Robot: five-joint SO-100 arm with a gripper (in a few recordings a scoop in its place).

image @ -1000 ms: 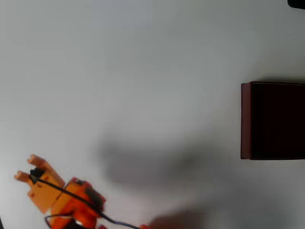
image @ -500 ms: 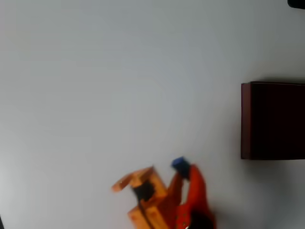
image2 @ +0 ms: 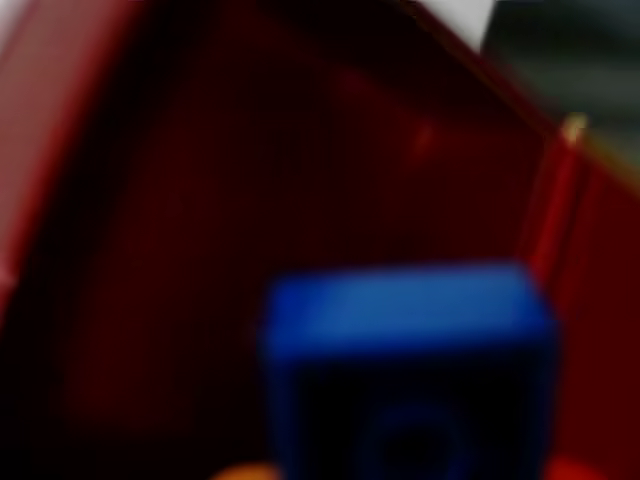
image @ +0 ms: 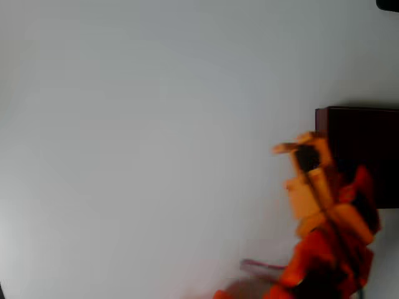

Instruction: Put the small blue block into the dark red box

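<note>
1. Overhead view: the orange arm comes in from the bottom edge at the right and reaches up over the left wall of the dark red box (image: 361, 156), which sits at the right edge of the white bench (image: 156, 124) and is cut off by the frame.
2. Overhead view: the pincer (image: 312, 149) is blurred; the wrist camera's pale orange bracket (image: 287, 147) juts left, just outside the box's left wall, while the rest lies over the dark interior. How wide the jaws stand cannot be told from here.
3. Wrist view: the small blue block (image2: 405, 365) sits low and centre, very close to the lens (soft focus, top face lighter, front face dark with a faint round mark).
4. Wrist view: orange slivers show at the bottom edge on either side of the block, so the block appears pinched between the fingers.
5. Wrist view: behind the block, the box's red walls (image2: 590, 260) and its near-black floor are seen; the block is held above the interior, not resting on it.
6. Wrist view: a patch of white bench shows beyond the rim, top centre-right.
</note>
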